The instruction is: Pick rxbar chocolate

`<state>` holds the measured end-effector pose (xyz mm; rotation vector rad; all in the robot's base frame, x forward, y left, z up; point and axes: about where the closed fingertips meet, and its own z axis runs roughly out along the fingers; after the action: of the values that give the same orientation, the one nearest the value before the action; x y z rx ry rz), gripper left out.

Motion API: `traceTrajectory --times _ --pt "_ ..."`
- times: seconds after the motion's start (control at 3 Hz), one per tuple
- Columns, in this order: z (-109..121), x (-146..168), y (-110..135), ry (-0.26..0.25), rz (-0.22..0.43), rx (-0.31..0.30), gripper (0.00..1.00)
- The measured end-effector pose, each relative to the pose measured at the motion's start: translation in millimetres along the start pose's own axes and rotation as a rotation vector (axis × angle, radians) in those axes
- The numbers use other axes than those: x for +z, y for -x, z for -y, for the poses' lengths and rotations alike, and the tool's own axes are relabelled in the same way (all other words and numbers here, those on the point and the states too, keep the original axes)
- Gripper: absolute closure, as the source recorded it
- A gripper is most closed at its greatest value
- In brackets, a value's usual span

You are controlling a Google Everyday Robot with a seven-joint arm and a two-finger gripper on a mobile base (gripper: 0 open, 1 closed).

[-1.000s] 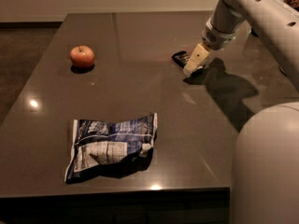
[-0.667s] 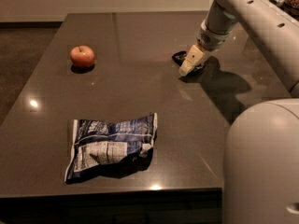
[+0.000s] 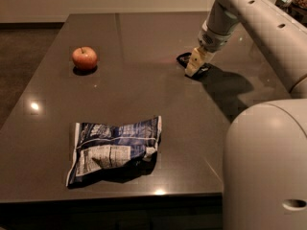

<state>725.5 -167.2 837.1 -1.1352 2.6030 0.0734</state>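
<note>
The rxbar chocolate (image 3: 183,59) is a small flat black bar lying on the dark table (image 3: 144,90) at the far right, mostly covered by my gripper. My gripper (image 3: 194,69) points down on top of the bar, its pale fingers (image 3: 195,62) touching or just above the wrapper. The white arm reaches in from the upper right.
A red apple (image 3: 84,58) sits at the far left of the table. A large crumpled blue-and-white chip bag (image 3: 114,145) lies near the front edge. My white robot body (image 3: 266,166) fills the lower right corner.
The gripper has shifted slightly left and down onto the bar. The apple and the chip bag have not moved.
</note>
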Motion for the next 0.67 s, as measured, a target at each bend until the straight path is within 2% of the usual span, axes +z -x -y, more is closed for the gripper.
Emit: traceTrajectory --times 0.33,0.67 --pt "-4.7 -5.4 6.2 0.015 0.011 -0.024 0.77" --pt "-6.9 -8.9 8.0 0.024 0.012 -0.033 0.99"
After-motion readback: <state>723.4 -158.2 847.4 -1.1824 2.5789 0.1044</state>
